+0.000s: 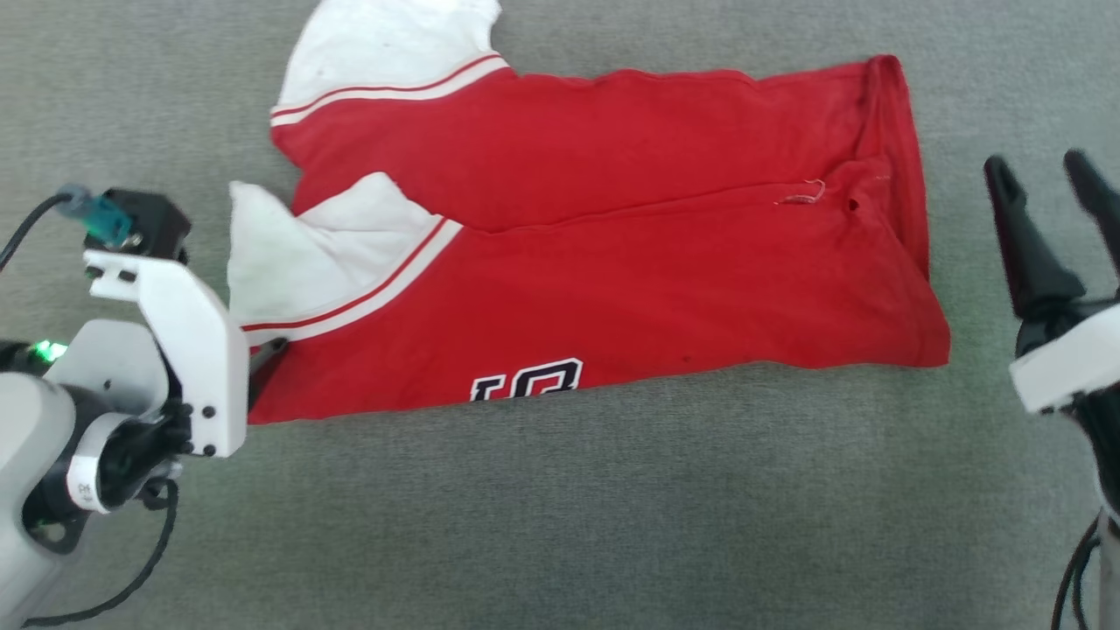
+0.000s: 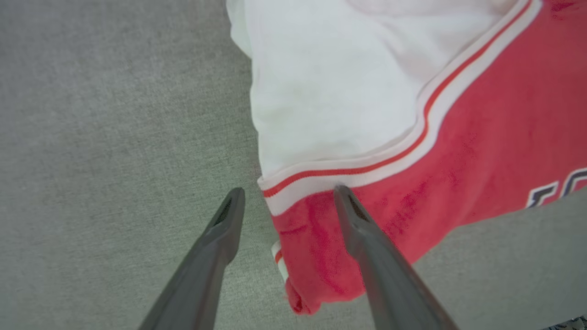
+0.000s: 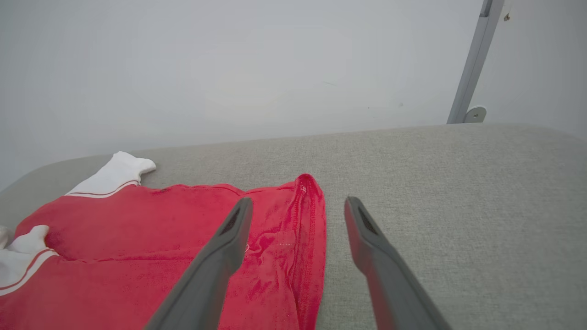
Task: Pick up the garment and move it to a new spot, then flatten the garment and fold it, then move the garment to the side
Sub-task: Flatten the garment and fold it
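Garment (image 1: 612,262): folded lengthwise, laid flat on grey fabric surface (image 1: 560,525); left gripper (image 2: 288,195): fingers parted, set astride the sleeve-end corner, nothing clasped; right gripper (image 1: 1039,171): fingers parted, empty, held just beside the hem end.

Our left wrist wears a chunky white bracket (image 1: 188,350) dotted with little black screws, plus a black camera box (image 1: 149,223) with a teal plug (image 1: 101,219) and a black cable (image 1: 26,223). A green light (image 1: 48,352) glows by the grey forearm (image 1: 17,455). Our right fingers (image 1: 1028,245) are long, dark and tapered, growing out of a white housing (image 1: 1063,372) with black wires (image 1: 1072,569) underneath.
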You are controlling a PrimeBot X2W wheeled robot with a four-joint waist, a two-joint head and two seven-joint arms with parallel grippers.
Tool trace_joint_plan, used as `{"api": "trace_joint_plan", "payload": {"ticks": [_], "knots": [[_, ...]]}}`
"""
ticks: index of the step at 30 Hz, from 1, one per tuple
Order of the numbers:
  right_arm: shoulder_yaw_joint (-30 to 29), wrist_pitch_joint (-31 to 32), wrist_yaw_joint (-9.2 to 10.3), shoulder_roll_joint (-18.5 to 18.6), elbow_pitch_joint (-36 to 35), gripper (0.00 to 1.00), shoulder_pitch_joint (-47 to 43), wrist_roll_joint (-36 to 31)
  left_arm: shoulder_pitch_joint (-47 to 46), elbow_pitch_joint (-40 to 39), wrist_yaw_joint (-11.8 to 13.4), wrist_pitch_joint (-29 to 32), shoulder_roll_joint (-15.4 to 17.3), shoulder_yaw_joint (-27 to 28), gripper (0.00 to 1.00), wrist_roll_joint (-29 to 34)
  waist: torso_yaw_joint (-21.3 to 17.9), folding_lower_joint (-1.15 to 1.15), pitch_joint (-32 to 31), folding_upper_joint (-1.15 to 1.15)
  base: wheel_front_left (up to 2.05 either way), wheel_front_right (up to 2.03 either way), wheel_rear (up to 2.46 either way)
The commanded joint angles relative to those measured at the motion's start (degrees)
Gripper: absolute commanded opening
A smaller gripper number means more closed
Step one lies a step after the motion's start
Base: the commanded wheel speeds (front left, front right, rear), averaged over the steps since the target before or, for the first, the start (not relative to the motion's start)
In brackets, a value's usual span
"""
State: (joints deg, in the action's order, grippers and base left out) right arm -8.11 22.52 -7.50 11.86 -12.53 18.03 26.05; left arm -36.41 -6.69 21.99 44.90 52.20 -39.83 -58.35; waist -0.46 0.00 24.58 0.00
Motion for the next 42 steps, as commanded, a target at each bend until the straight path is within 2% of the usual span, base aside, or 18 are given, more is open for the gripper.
{"api": "trace_joint_plan", "payload": {"ticks": [1,7,18,19,20,21,28,33,38,39,40,41,42], "knots": [[-0.19,0.08,0.02,-0.43,-0.40,1.00,-0.65,-0.35,0.68,-0.12,0.52,-0.07,0.22,0.29,1.00,-0.72,-0.61,0.00,0.51,0.00,0.00,0.00,0.00],[-0.26,2.78,0.02,-3.29,-2.20,1.00,-4.47,0.17,3.19,2.69,2.88,0.51,0.88,1.55,1.00,-3.01,-2.62,0.00,1.81,0.00,0.00,0.00,0.00],[-0.09,7.27,0.02,-3.80,-2.97,1.00,-8.19,1.74,6.95,3.03,4.54,4.61,0.31,0.15,1.00,-6.64,-2.70,0.00,1.67,0.00,0.00,0.00,0.00],[0.05,8.05,0.02,-3.72,-2.83,1.00,-8.24,1.80,7.15,3.21,4.47,4.91,0.49,-0.46,0.96,-6.19,-2.63,0.00,1.65,0.00,0.00,0.00,0.00],[0.25,9.02,0.02,-3.55,-2.52,1.00,-8.44,1.56,7.02,3.22,3.89,4.86,0.26,-0.78,0.04,-5.92,-2.55,0.00,1.66,0.00,0.00,0.00,0.00],[0.39,10.16,0.02,-3.24,-2.21,1.00,-8.70,1.16,6.75,3.41,3.80,4.36,-0.53,-0.70,0.00,-6.10,-2.27,0.00,1.76,0.00,0.00,0.00,0.00],[2.73,18.78,0.02,-1.64,1.21,1.00,-5.91,0.60,4.41,5.40,2.43,4.56,-3.33,-2.35,0.00,-4.71,-1.19,0.00,2.36,0.00,0.00,0.00,0.00],[2.66,24.00,0.02,-0.97,5.68,1.00,-2.08,-1.00,2.67,5.67,2.52,4.70,-5.22,-3.26,0.00,-3.64,-0.06,0.00,3.14,0.00,0.00,0.00,0.00],[6.73,31.12,0.00,-0.10,11.51,1.00,0.11,-1.34,1.30,5.77,2.57,4.48,-6.65,-3.86,0.00,-3.05,1.13,0.00,3.77,0.00,0.00,0.00,0.00],[7.83,32.67,0.00,-0.14,12.80,0.95,0.07,-0.90,1.01,5.70,2.43,4.17,-7.02,-3.92,0.00,-2.87,1.37,0.00,3.88,0.00,0.00,0.00,0.00],[9.50,33.39,-0.09,0.44,13.29,0.34,0.18,-0.26,0.73,5.75,2.26,3.88,-7.49,-3.91,0.00,-2.87,1.64,0.00,3.95,0.00,0.00,0.00,0.00],[9.71,33.58,-0.16,0.82,13.88,0.00,0.41,-0.29,0.53,5.81,2.08,3.55,-7.88,-3.82,0.00,-2.76,1.90,0.00,4.02,0.00,0.00,0.00,0.00],[9.70,34.07,-0.14,1.43,14.29,0.00,0.65,-0.26,0.22,5.71,1.73,2.89,-8.25,-3.72,0.00,-2.37,2.15,0.00,4.12,0.00,0.00,0.00,0.00]]}}
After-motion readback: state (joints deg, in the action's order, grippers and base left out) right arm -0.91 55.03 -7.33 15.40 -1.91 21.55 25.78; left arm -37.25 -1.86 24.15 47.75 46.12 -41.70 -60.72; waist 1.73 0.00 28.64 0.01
